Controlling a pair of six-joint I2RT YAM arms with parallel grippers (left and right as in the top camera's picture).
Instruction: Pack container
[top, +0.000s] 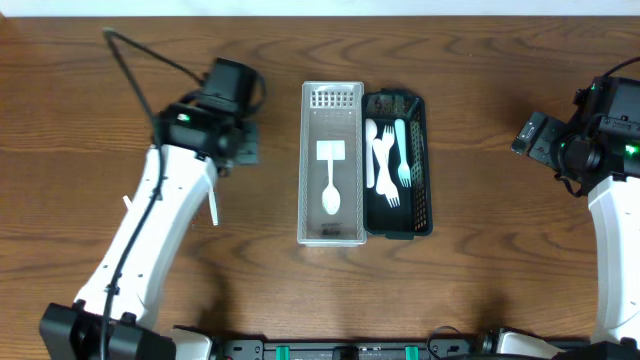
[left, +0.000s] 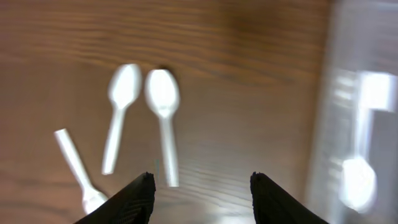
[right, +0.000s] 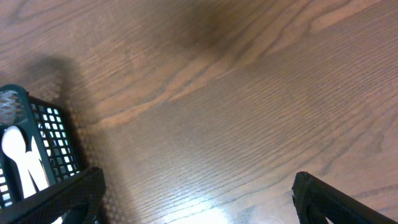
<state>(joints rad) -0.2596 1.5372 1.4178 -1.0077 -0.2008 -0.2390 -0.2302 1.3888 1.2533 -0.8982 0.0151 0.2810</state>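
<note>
left gripper (left: 202, 186): jaws released, above loose spoons (left: 163, 93) | right gripper (right: 199, 190): jaws released, right of dark basket (top: 424, 165) | clear tray (top: 308, 170): one spoon (top: 331, 198)

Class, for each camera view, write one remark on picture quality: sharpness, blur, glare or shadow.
Overhead: sharp and evenly lit, only faint shadows on the table. Left wrist: blurred throughout, the spoons smeared and the clear container washed out. Right wrist: wood grain fairly crisp, a bright glare patch at the bottom edge, a dark shadow towards the top.
</note>
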